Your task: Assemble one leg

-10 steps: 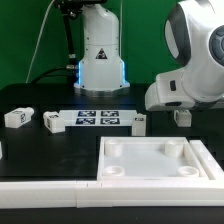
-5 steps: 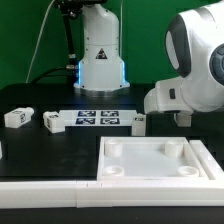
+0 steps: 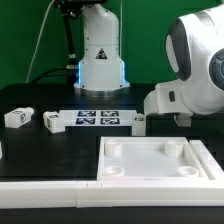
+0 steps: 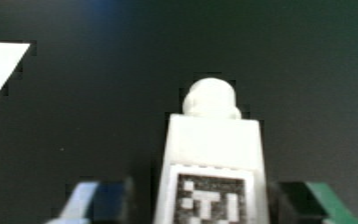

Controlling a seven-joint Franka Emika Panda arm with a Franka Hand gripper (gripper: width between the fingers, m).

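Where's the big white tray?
In the exterior view the white tray lies at the front, toward that view's right, in front of the marker board and the leg beside it.

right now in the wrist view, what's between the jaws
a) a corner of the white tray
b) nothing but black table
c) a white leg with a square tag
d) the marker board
c: the wrist view shows a white leg with a black-and-white tag on its face lying between the jaws, with a dark gap on each side.
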